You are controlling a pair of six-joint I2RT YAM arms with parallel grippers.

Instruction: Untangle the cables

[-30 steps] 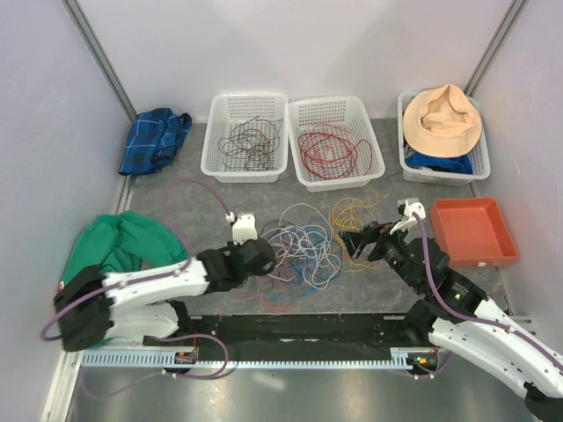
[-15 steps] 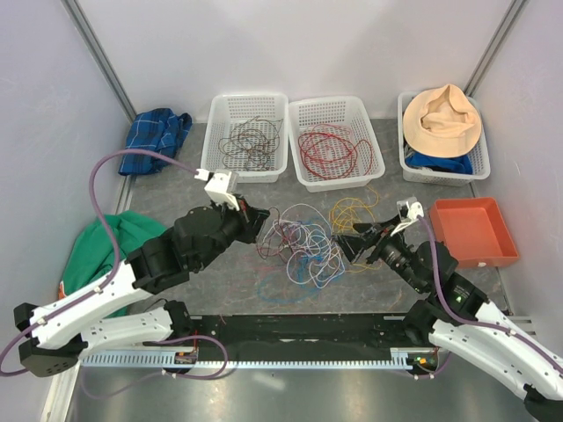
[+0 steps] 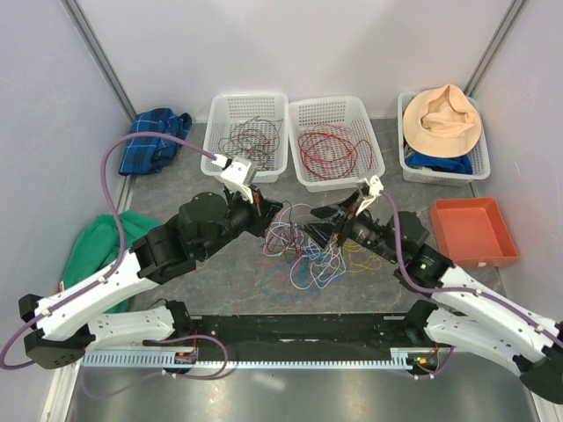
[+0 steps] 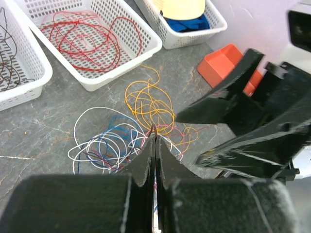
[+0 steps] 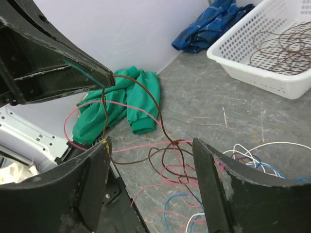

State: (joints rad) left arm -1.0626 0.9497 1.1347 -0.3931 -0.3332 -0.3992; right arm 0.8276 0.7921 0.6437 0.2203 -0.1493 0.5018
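Left gripper: jaws shut on a dark brown cable, holding it raised just in front of the red-cable basket.

Tangle of white, blue, pink and yellow cables: lying in front of the same basket, with the brown strand running down into it.

Right gripper: jaws apart, straddling the brown strand and a pink strand, gripping nothing.

Risk: closing on both strands, or pulling hard against the left's hold, would likely cinch the knot and drag the whole pile.
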